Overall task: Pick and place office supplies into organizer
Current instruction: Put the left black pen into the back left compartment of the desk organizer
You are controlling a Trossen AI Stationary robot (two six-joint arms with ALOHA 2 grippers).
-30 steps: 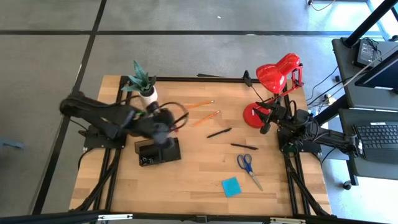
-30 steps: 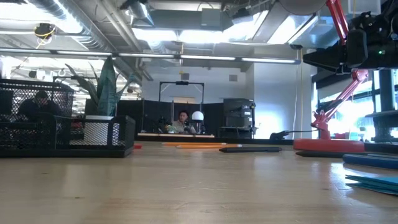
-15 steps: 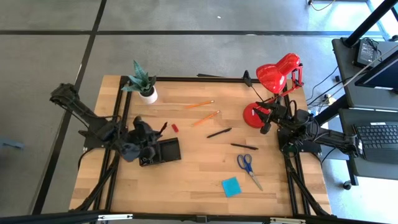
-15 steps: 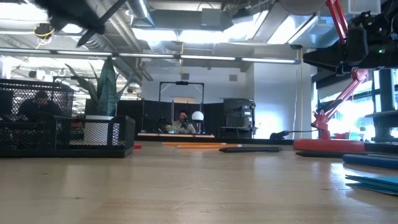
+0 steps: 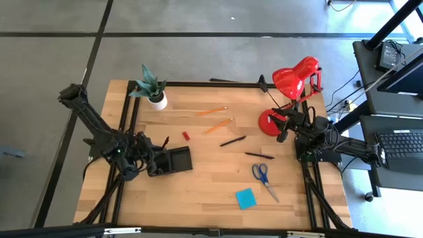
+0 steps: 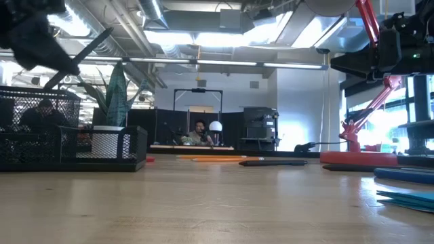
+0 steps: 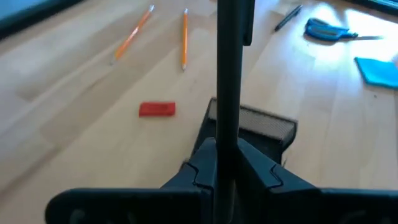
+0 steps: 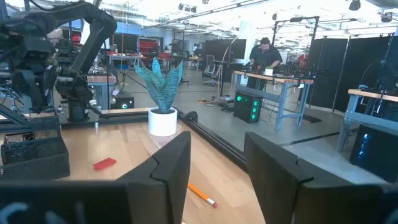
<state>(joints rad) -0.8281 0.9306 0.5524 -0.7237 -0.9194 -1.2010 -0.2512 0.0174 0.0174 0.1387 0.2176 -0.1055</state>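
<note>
Above the organizer [image 5: 170, 160] at left, left end effector [image 7: 227, 155] clamped on a black pen [image 7: 231, 74], ready to lower into a compartment and release.

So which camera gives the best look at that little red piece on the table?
The left wrist view: the red piece lies large and unobstructed on the wood. The high view shows it tiny, and the right wrist view small and far off. In the low view I can't make it out.
</note>
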